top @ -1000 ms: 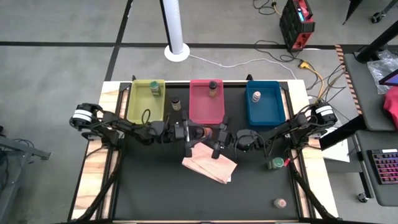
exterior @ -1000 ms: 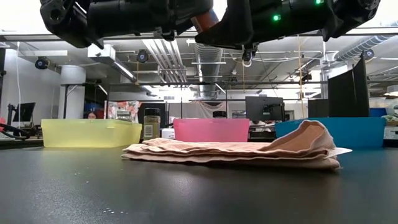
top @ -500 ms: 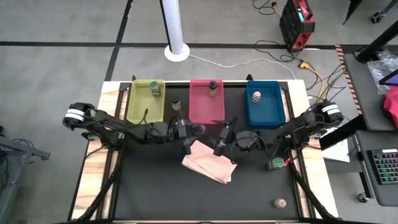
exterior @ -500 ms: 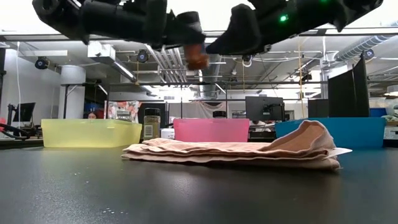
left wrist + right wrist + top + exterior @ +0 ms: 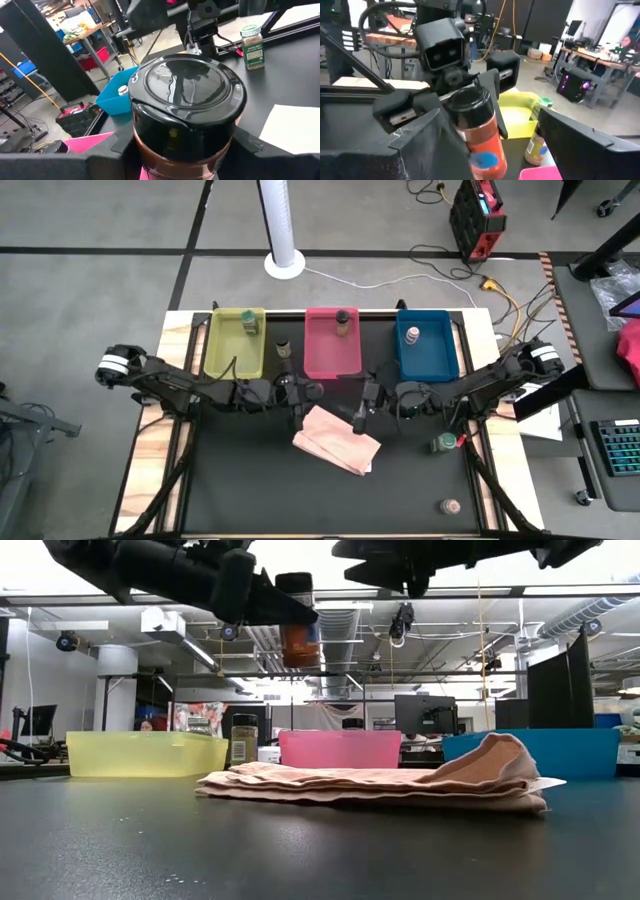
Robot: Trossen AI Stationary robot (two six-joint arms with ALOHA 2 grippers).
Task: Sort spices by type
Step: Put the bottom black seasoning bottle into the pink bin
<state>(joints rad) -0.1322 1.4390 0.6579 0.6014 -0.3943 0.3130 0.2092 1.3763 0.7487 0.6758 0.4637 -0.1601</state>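
Observation:
My left gripper (image 5: 299, 393) is shut on a spice jar (image 5: 298, 635) with red-brown contents and a black cap (image 5: 186, 90), high above the folded pink cloth. My right gripper (image 5: 364, 408) is open and empty just right of it, facing the jar (image 5: 479, 131). Single jars stand in the yellow tray (image 5: 249, 323), the pink tray (image 5: 342, 320) and the blue tray (image 5: 412, 335). One more jar (image 5: 283, 348) stands between the yellow and pink trays. A green jar (image 5: 444, 442) and a brown jar (image 5: 451, 506) stand on the table's right side. My left gripper pinches the jar's body just below the cap (image 5: 150, 150) between its two fingers, one on each side. The fingers (image 5: 262, 602) come level from the table's left. The jar stands upright, cap up, lifted clear above the cloth.
The yellow tray (image 5: 222, 350), pink tray (image 5: 325, 360) and blue tray (image 5: 440, 360) stand in a row along the far edge. The folded pink cloth lies flat mid-table under both grippers. The black table is bare in front of the cloth.
My right gripper has drawn away from the jar toward the table's right edge. My left gripper has kept hold of the jar and gone a little toward the left edge. The jar, tilted between both grippers before, now stands upright in the left gripper alone.

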